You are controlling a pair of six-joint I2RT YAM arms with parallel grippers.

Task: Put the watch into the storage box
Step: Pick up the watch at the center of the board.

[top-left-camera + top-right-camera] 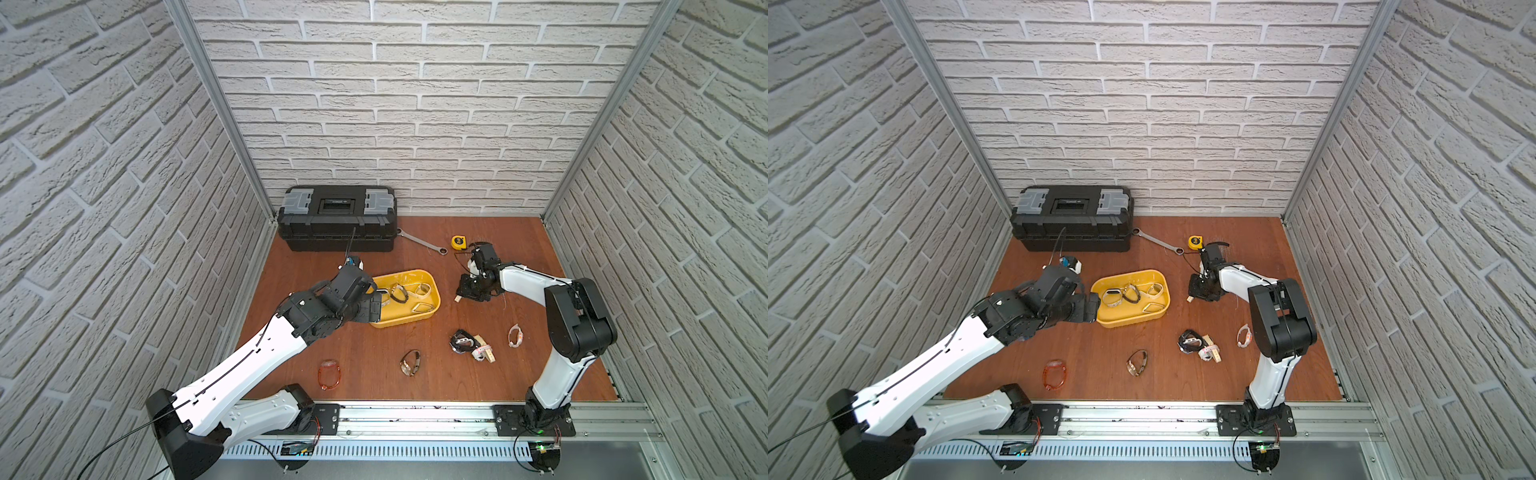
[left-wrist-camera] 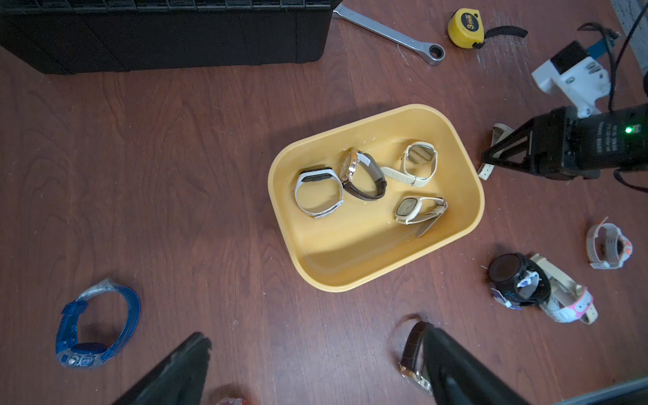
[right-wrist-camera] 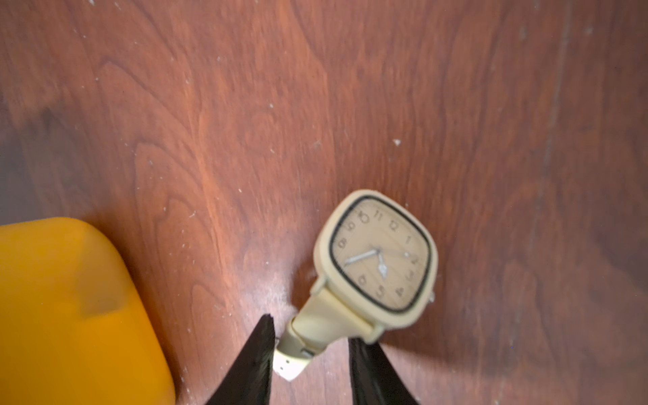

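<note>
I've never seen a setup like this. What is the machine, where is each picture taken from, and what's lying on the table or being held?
Two robot arms, each ending in a two-finger gripper, work over a wooden table. Two pictures look down from overhead, side by side; the other two come from a camera on each wrist. The yellow storage box already has four watches in it; other watches lie loose around it. At the back are a black toolbox, a wrench and a tape measure. The left gripper is open and empty, near the box. The right gripper straddles the strap of a cream watch beside the box; whether it pinches it yet is unclear.
</note>
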